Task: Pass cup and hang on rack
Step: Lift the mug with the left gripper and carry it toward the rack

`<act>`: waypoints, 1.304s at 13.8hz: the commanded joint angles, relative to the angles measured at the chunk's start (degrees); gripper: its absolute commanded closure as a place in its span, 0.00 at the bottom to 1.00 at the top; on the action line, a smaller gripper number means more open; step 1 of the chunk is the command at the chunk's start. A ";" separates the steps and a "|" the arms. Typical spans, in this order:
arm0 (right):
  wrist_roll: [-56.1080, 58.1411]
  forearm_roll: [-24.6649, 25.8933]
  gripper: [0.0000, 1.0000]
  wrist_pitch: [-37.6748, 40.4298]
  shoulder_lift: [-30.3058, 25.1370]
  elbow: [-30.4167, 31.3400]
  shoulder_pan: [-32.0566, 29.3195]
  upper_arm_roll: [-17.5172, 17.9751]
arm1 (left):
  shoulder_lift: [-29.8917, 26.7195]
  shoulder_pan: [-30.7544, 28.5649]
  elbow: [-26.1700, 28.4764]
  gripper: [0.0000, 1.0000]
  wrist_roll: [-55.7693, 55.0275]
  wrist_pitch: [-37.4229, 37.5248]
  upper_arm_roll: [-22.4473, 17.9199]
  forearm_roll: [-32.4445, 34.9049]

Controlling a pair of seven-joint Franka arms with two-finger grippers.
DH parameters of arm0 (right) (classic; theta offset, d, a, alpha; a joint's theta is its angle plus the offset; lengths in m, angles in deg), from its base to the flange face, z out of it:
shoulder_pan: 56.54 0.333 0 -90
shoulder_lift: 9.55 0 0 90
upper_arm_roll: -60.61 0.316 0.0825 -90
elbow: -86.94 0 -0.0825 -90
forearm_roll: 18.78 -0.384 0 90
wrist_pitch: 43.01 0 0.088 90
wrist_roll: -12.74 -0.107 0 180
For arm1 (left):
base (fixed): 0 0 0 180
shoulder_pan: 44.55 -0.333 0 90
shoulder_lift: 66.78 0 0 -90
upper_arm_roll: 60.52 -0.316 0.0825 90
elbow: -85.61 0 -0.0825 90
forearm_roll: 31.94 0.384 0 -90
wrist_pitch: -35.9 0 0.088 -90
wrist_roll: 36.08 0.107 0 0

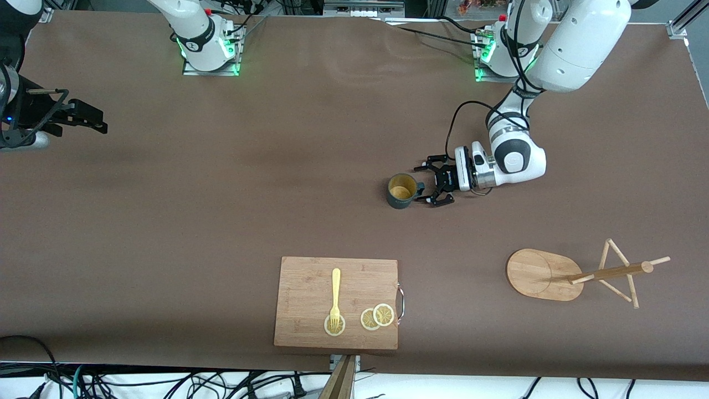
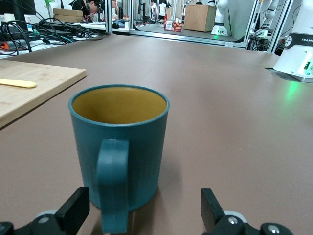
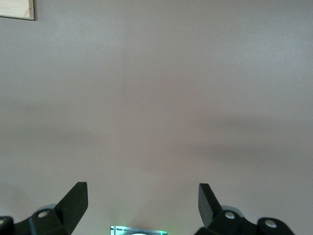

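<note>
The dark teal cup (image 1: 401, 190) stands upright in the middle of the table, its yellowish inside showing. Its loop handle (image 2: 112, 181) points at my left gripper (image 1: 425, 183), which lies low and level beside it, open. In the left wrist view the cup (image 2: 120, 142) fills the near middle, with the left gripper (image 2: 145, 208) open around the handle and its fingers clear of it. The wooden rack (image 1: 540, 274) sits nearer the front camera, toward the left arm's end. My right gripper (image 1: 91, 122) waits open over the right arm's end of the table; the right wrist view shows the right gripper (image 3: 142, 196) over bare table.
A rectangular wooden cutting board (image 1: 310, 277) lies near the table's front edge, nearer the front camera than the cup. On it are a yellow fork (image 1: 335, 291) and lemon slices (image 1: 378, 317). The board's corner (image 2: 34, 93) shows beside the cup.
</note>
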 commanded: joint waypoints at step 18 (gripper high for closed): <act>-0.02 0.00 0.00 1.24 0.34 -1.18 -0.64 0.53 | -15.51 -5.84 1.29 1.00 -41.84 8.42 -0.75 7.70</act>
